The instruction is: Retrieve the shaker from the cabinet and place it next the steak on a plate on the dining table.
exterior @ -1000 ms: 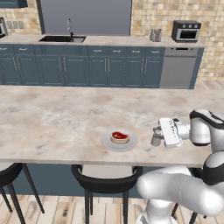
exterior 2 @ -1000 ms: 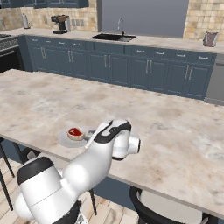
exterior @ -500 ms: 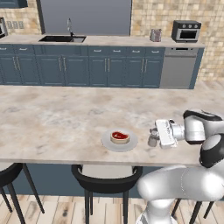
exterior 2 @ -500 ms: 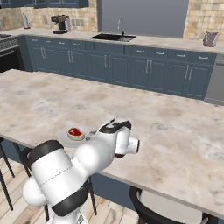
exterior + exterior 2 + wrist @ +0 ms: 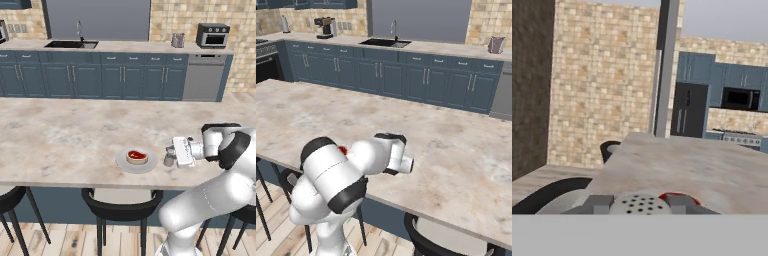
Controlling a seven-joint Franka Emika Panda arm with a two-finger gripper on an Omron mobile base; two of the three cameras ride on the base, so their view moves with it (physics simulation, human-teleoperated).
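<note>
On the beige marbled dining table lies a round light-grey plate with a small red-brown steak on it. Just right of the plate, low at the table top, is the grey-beige shaker, with my gripper shut on it from the right. The hand view looks along the table. There the shaker's perforated cap sits between the dark fingertips, and a red edge of the steak shows behind it. In the right base view my arm hides the plate and leaves a sliver of steak.
Black bar stools stand along the table's near edge. Behind the table runs the counter with a sink, blue cupboard doors, a dishwasher and a small oven. Wide bare table top lies left of the plate.
My gripper has carried the shaker leftward and slightly down, from well right of the plate to close beside its right rim. Plate and steak have stayed put.
</note>
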